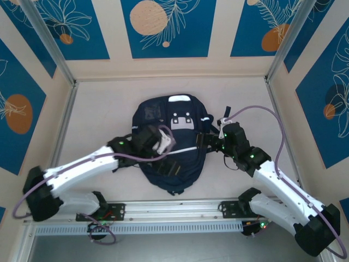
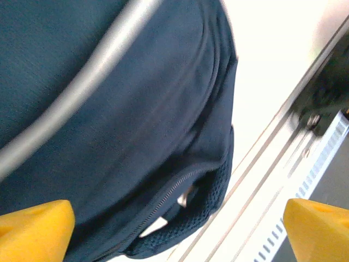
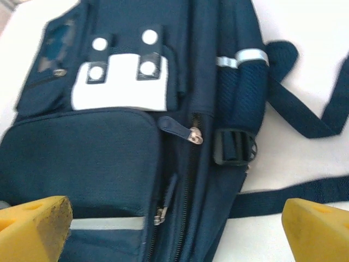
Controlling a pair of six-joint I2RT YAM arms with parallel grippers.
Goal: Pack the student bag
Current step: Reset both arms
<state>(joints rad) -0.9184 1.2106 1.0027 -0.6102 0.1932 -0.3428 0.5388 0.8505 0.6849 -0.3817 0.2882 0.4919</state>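
The navy student bag (image 1: 158, 114) lies flat mid-table, its grey-white patch (image 1: 181, 121) facing up. My left gripper (image 1: 165, 143) hovers over the bag's middle. In the left wrist view it (image 2: 177, 232) is open, yellow fingertips (image 2: 32, 229) wide apart above navy fabric, a grey stripe (image 2: 82, 87) and a partly open zip (image 2: 174, 188) at the bag's edge. My right gripper (image 1: 207, 143) is at the bag's right side. In the right wrist view it (image 3: 174, 229) is open over the front pocket, with zip pulls (image 3: 193, 134) and a buckle (image 3: 234, 146) ahead. Nothing is held.
Dark straps (image 3: 305, 117) trail off the bag onto the white table to the right. An aluminium rail (image 1: 174, 210) runs along the near edge, close to the bag's bottom. Patterned walls and metal posts (image 1: 62, 114) enclose the table.
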